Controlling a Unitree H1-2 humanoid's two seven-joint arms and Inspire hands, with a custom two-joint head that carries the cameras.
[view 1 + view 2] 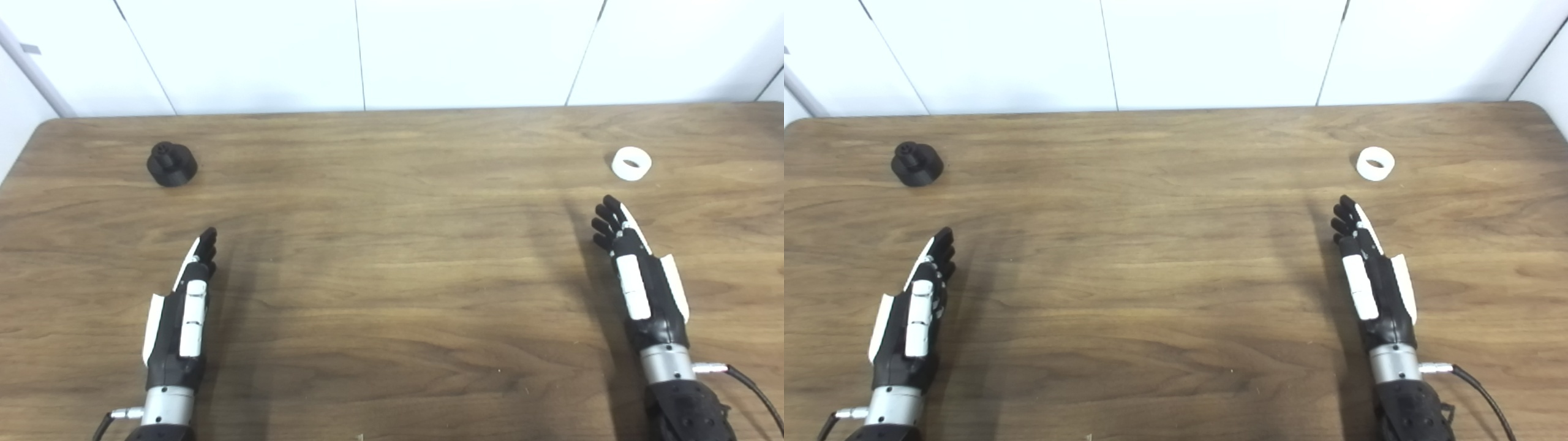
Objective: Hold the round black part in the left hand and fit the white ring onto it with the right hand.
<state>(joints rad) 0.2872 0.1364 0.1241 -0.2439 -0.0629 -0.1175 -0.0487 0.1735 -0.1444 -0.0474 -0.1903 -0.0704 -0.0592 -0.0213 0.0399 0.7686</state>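
Plainly nothing of the task is done yet, as far as I can judge from my two head views; both pieces lie untouched on the table and both hands are empty. My left hand hangs over the near left of the wood, fingers stretched forward and held edge-on to the camera, holding nothing; the black part sits further out toward the far left corner, upright with its small stub on top, well apart from those fingertips. My right hand is on the near right, fingers loosely extended with a slight curl at the tips, also holding nothing; the ring lies flat just beyond it and a little to its right, near but not touching.

What is left, then, is everything: I must reach the left hand out to the black part and grip it by its wide base so the stub stays free; take the ring in the right hand; bring the two together over the middle; and seat the ring over the part. The right hand has the shorter reach; the left has further to go.
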